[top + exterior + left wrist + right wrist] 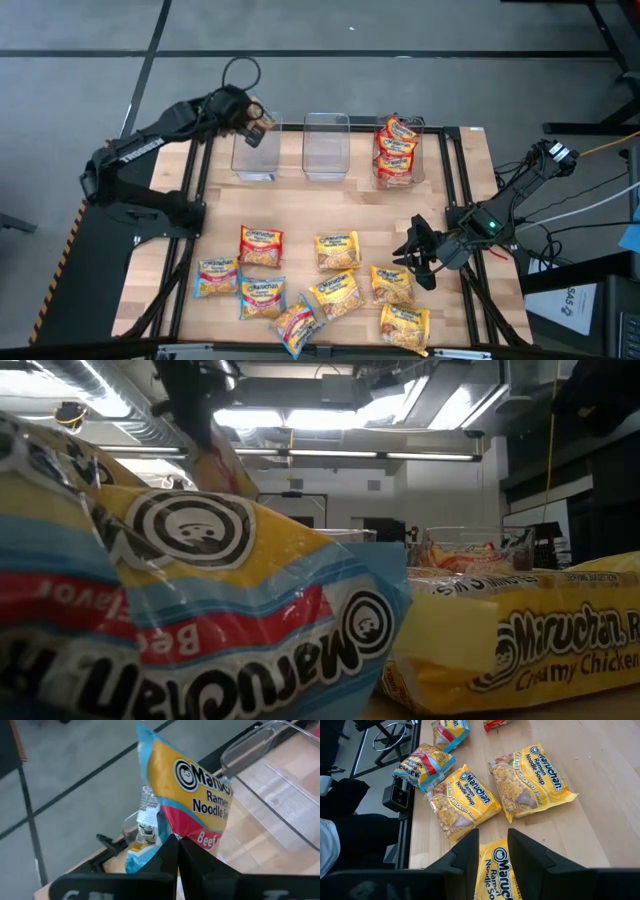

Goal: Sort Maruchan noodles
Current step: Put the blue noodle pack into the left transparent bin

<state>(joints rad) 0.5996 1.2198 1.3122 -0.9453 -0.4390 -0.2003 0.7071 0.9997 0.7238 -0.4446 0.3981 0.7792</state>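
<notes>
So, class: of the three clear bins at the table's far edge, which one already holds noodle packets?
The rightmost bin, stacked with red-trimmed packets; the other two are empty.

Low view: blue-trimmed packet (180,620) fills foreground, blocks most of table; its bottom and left cut by frame edge. Yellow packet (520,645) cut at right edge. Bins behind barely visible.

Left wrist view: held packet (187,795) lower edge hidden behind fingers (167,857).

Right wrist view: yellow packet (496,867) between fingers cut by bottom edge.

High view: packet print too small to read.
</notes>
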